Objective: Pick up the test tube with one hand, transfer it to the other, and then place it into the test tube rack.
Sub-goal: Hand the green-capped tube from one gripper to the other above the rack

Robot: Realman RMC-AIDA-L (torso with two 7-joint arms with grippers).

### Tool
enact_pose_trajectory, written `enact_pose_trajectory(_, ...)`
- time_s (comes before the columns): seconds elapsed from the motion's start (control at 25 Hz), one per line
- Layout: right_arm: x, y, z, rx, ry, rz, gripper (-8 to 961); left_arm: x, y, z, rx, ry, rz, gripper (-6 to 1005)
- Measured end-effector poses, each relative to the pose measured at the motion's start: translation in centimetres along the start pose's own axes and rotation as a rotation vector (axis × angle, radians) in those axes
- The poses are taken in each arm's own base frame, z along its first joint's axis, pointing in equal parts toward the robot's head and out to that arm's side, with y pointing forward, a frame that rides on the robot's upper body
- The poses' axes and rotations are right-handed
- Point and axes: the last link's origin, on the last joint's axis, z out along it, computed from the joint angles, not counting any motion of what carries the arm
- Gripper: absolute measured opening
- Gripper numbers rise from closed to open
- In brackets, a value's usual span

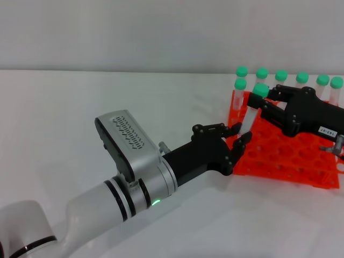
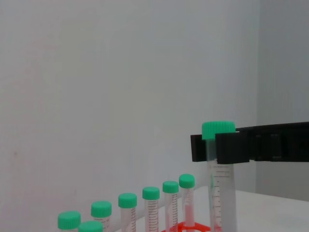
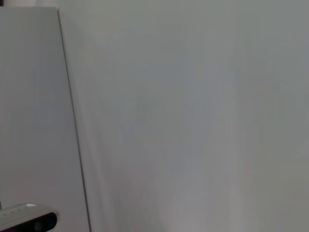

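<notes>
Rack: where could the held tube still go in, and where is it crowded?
The rack's near rows, below the right tool holding the tube, are open holes. The far row is crowded with capped tubes. The left tool blocks the left corner.

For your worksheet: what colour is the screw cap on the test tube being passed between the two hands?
Green; the test tube cap shows best in the left wrist view.

Hidden and cut off from me

My right hand (image 1: 279, 110) is covering the test tube (image 1: 252, 110) below its cap; my left wrist view is cropping the tube's tip and the rack (image 2: 186, 227).
</notes>
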Motion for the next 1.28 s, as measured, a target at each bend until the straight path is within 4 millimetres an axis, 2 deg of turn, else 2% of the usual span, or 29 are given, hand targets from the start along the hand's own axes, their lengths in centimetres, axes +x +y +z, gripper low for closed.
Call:
enact_pose_trajectory(0.28, 0.2, 0.2, 0.1, -0.012, 0.009, -0.002, 256, -0.2, 0.0, -0.3, 0.006, -0.004, -0.008, 326)
enact_pose_trajectory(0.88, 0.3, 0.6, 0.5, -0.036, 0.017, -0.007, 253, -0.5, -0.1, -0.7, 0.023, -0.008, -0.012, 341)
enact_pose_trajectory(1.24, -0.5, 0.5, 0.6, -0.032, -0.013, -0.026, 251, -1.2, 0.1, -1.5, 0.043, -0.017, 0.075, 350)
enact_pose_trajectory(1.28, -0.6, 0.4, 0.6, -0.028, -0.021, -0.029, 251, -1.3, 0.1, -1.6, 0.047, -0.018, 0.072, 397)
